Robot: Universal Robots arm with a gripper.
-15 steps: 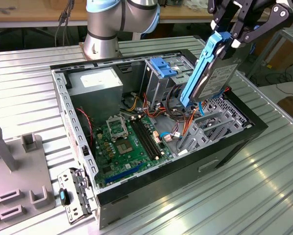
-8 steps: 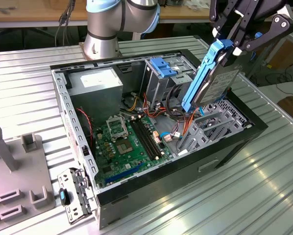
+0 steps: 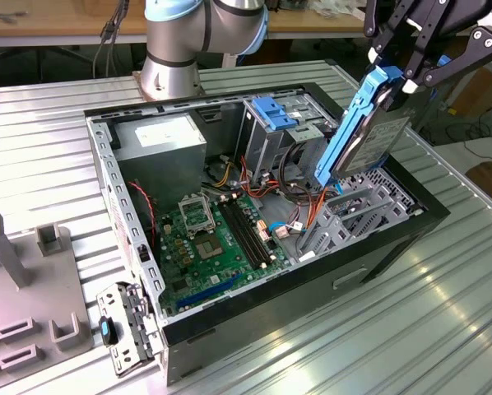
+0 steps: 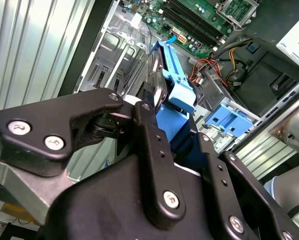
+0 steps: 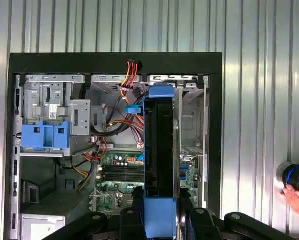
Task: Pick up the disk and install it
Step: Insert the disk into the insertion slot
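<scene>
The disk [image 3: 376, 136], a grey-black drive in a bright blue carrier, stands on edge and tilted above the open computer case [image 3: 106, 156]. My gripper [image 3: 394, 82] is shut on its upper end. Its lower end hangs just over the grey drive bay [image 3: 357, 216] at the case's end on the exterior view's right; I cannot tell whether they touch. The black fingers [image 5: 137, 200] clamp the disk [image 5: 159, 165] from both sides in the first wrist view, with my gripper [image 5: 159, 220] at the near end. In the second wrist view the disk [image 4: 175, 75] points away from my gripper [image 4: 177, 131] toward the case.
A fixed blue bracket [image 3: 275, 111] tops the other drive cage beside the disk. The case holds a green motherboard [image 3: 213, 239], loose cables [image 3: 291, 193] and a power supply [image 3: 160, 140]. A grey fixture [image 3: 24, 288] sits on the table [image 3: 394, 329]. A hand [image 5: 297, 197] rests near a dark knob [image 5: 295, 177].
</scene>
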